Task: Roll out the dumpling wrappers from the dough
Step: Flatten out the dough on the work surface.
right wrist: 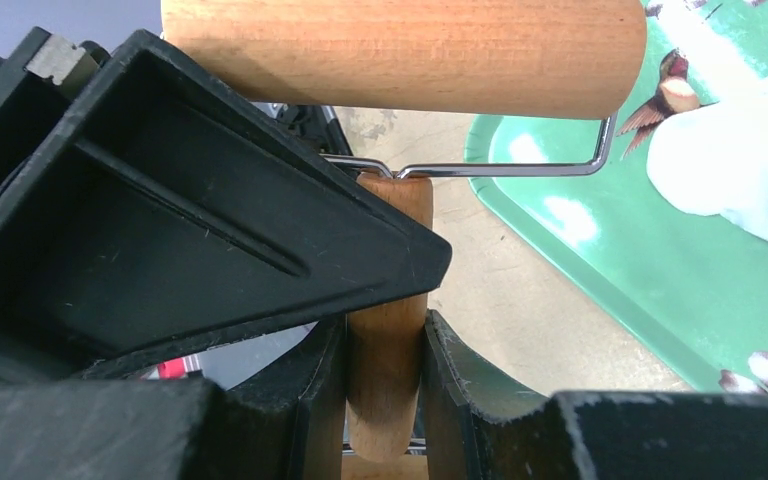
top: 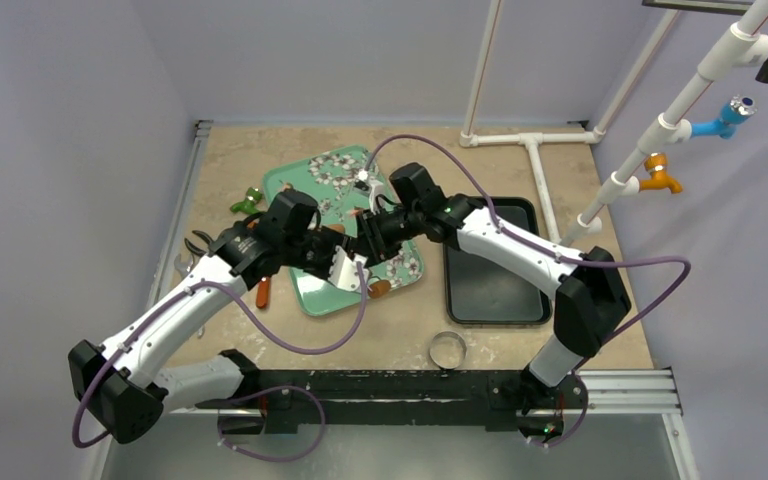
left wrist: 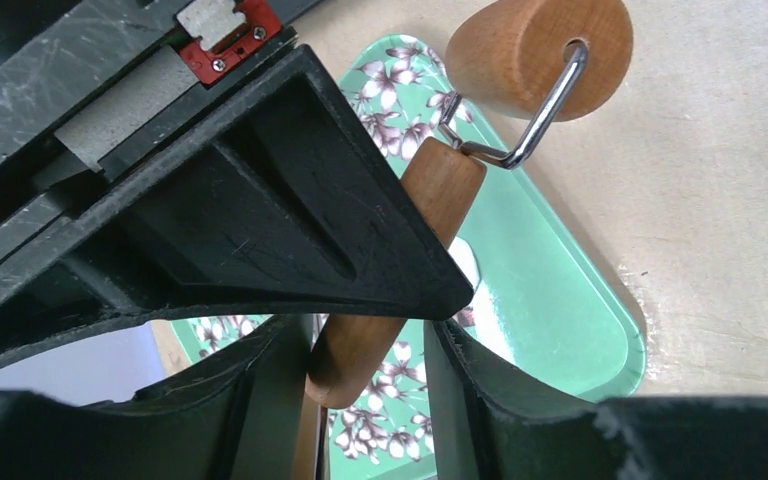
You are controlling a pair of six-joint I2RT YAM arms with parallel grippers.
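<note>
The left tray (top: 310, 295) lies beside the right tray (top: 490, 290), the ring cutter (top: 447, 350) nearer, between them. The dough (right wrist: 730, 170) lies on the left tray; my right gripper (right wrist: 385, 380) holds the roller (right wrist: 400, 55) above.

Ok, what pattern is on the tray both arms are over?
The tray is mint green with white blossoms; best seen in the left wrist view.

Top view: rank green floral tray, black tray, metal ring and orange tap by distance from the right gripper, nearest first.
From the right gripper:
1. Green floral tray, under it, mid-table.
2. Black tray, just to its right.
3. Metal ring, at the near edge.
4. Orange tap, far right.
</note>
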